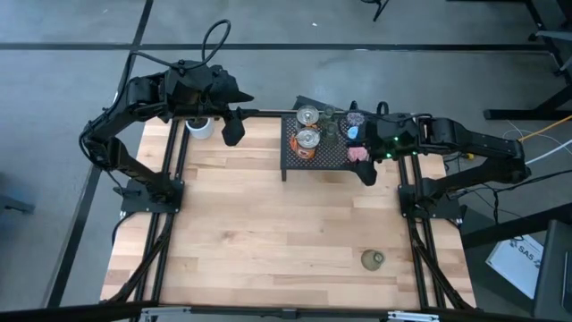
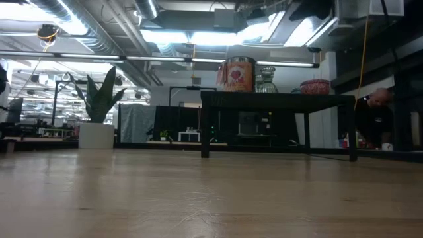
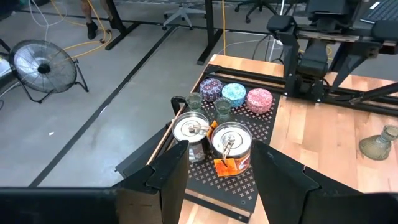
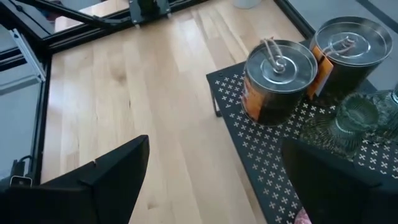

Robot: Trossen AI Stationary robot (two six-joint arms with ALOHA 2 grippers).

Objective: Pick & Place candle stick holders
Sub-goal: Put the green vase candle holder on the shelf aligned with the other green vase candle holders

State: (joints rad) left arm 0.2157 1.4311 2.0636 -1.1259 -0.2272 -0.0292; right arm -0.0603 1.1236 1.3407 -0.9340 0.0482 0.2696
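At the far left of the desk (image 1: pixel 268 224) the left gripper (image 1: pixel 234 131) hangs beside a white potted plant (image 1: pixel 200 127); its jaws stand partly apart with nothing between them. To its right, at the far edge of the desk, sits the black mesh rack (image 1: pixel 323 158), a low perforated stand on legs that carries most of the candle stick holders.

On the rack's left part stand two silvery holders (image 1: pixel 307 128) with orange labels, one behind the other, each with a wire loop on its lid. Next to them are two olive-green glass holders (image 3: pixel 208 107), one behind the other. Along the rack's right side lie three round lidded holders in a row: a purple-speckled one (image 3: pixel 211 89) farthest back, then a blue one (image 3: pixel 234 94), then a pink one (image 3: pixel 259 99) nearest.

The right gripper (image 1: pixel 365 172) hovers at the rack's near right corner, just beside the pink holder, its jaws spread wide and empty.

Well apart from the rack, near the desk's front right corner, one more olive-green holder (image 1: pixel 373 260) stands alone on the wood.
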